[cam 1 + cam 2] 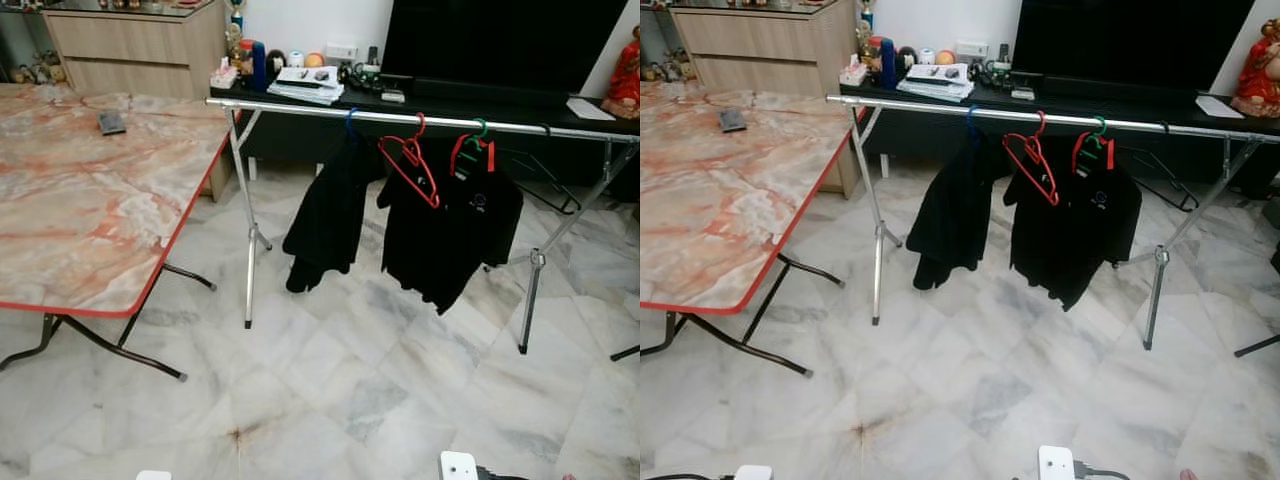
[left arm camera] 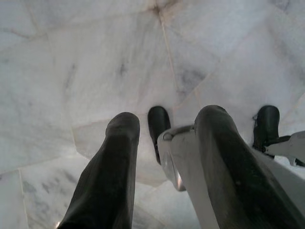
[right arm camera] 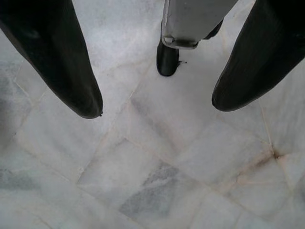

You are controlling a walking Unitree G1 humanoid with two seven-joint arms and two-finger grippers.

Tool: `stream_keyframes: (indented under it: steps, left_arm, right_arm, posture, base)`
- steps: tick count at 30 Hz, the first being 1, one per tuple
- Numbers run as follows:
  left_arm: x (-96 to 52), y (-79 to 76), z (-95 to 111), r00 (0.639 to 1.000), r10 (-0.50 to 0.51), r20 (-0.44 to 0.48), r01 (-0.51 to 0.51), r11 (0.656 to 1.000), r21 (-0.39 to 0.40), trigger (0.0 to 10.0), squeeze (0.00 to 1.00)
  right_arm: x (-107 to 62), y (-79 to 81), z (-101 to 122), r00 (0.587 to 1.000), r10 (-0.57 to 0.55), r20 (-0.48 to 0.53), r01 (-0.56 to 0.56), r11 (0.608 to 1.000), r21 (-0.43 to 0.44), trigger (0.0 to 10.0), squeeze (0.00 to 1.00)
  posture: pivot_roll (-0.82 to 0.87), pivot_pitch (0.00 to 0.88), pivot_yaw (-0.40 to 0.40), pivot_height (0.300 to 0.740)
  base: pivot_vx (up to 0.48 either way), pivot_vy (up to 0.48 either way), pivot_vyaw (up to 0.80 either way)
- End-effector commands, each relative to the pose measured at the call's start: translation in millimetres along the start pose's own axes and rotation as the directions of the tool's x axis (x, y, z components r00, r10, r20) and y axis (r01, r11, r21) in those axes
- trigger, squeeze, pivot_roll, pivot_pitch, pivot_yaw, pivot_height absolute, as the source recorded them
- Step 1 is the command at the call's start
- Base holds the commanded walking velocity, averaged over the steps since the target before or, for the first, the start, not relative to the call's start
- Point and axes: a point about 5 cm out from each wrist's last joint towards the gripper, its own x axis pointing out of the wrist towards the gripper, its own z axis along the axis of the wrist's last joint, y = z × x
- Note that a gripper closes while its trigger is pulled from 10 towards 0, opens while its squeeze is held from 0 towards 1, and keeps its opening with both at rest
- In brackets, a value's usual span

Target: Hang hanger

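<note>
Two black garments (image 1: 330, 210) and one bare red hanger (image 1: 410, 165) suspended from silver rail (image 1: 300, 107), hanger between the garments. Marble-patterned surface (image 1: 90, 200) left of rail. Left gripper (image 2: 164, 124) and right gripper (image 3: 157, 107) both spread, empty, over marble floor (image 1: 330, 400).

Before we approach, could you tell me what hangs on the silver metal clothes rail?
On the silver metal clothes rail hang a black garment on a blue hanger, a bare red hanger, and a black shirt on a red-and-green hanger. The garments hide their hangers' lower parts.
</note>
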Motion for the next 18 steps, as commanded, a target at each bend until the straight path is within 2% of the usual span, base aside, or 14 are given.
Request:
stream_keyframes:
  steps: [1,7,18]
  left_arm:
    - [5.1,-8.0,29.7,0.993,-0.023,0.118,0.036,0.994,-0.103,10.0,0.0]
    - [5.3,-8.5,30.5,0.993,-0.028,0.118,0.038,0.995,-0.091,10.0,0.0]
    - [5.7,-10.9,31.9,0.992,-0.036,0.122,0.047,0.996,-0.082,10.0,0.0]
  right_arm:
    - [5.2,19.9,30.7,0.998,0.023,0.063,-0.043,0.94,0.339,10.0,0.0]
    - [5.3,20.2,31.1,0.998,0.026,0.063,-0.046,0.938,0.342,10.0,0.0]
    - [5.4,19.9,32.8,0.997,0.032,0.065,-0.051,0.951,0.305,10.0,0.0]
  posture:
    - [0.08,0.065,-0.065,0.74]
    - [0.09,0.073,-0.067,0.74]
    - [0.08,0.081,-0.069,0.74]
  base:
    - [0.315,0.0,-0.49]
    - [0.329,0.0,-0.73]
    - [0.334,0.0,0.0]
